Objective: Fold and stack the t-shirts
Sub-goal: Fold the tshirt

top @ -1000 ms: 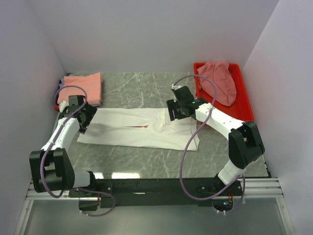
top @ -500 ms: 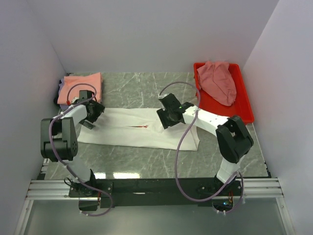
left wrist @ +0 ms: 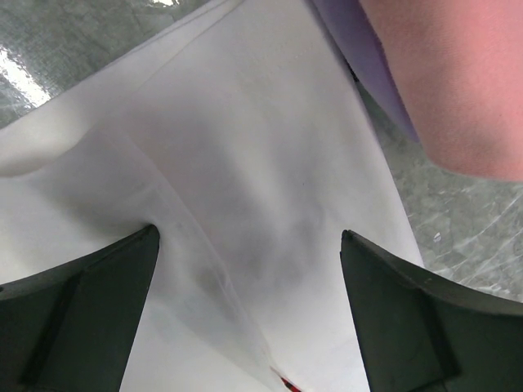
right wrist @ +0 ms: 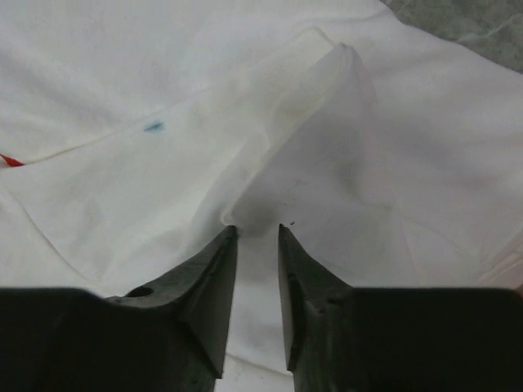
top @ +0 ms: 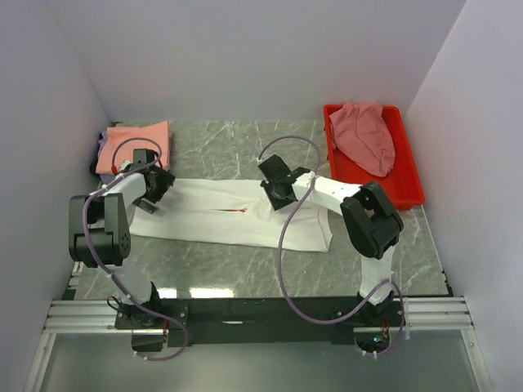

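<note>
The white t-shirt (top: 214, 227) lies as a long folded strip across the table, a red print (top: 234, 211) showing at its middle seam. My left gripper (top: 155, 189) stands open at the strip's left end, fingers wide over the white cloth (left wrist: 245, 122). At the strip's upper right, my right gripper (top: 276, 196) is pressed down with its jaws drawn narrow on a raised fold of the white t-shirt (right wrist: 327, 106). A folded salmon-orange shirt (top: 139, 145) rests on a lavender one (left wrist: 359, 57) at back left. The dusty-pink shirt (top: 364, 135) is heaped in the tray.
A red plastic tray (top: 409, 175) stands at the back right against the wall. White walls close in the marble table (top: 237, 147) on three sides. The stack of folded shirts sits just behind my left gripper.
My right gripper slid left along the shirt's upper edge and its jaws narrowed onto a fold. The left arm came down to the shirt's left end and has held there.
</note>
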`<state>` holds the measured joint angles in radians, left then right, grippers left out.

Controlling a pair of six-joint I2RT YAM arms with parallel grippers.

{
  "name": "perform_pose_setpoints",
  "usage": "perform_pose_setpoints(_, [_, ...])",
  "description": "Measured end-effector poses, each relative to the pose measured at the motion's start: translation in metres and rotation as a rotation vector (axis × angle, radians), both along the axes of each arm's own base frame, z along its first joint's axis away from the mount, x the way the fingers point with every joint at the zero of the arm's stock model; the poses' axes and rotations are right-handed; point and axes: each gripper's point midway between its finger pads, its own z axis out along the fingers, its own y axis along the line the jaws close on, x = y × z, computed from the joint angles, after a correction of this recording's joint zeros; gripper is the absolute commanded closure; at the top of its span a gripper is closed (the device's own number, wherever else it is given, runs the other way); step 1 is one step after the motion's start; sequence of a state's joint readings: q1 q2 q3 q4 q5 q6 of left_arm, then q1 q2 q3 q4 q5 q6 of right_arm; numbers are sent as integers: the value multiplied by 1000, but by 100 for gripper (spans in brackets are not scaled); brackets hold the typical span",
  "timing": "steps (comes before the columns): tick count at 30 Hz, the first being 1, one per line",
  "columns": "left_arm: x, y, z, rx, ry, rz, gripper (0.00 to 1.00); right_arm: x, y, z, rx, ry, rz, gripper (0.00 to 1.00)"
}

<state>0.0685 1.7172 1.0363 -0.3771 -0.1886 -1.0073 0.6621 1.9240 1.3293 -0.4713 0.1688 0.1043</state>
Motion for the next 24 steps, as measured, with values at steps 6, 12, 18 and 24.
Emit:
perform_pose_setpoints(6, [-1, 3, 0, 12, 4, 7, 0, 7, -5, -2, -25, -16, -25, 100])
perform_pose_setpoints(12, [-5, 6, -1, 26, 9, 16, 0, 15, -16, 0, -33, -28, -65, 100])
perform_pose_setpoints(18, [-9, 10, -1, 39, 14, 25, 1, 33, -33, 9, -39, -56, -129, 100])
perform_pose_setpoints(24, [-13, 10, -1, 46, 18, 14, 0, 54, -57, 22, -43, -84, -202, 100])
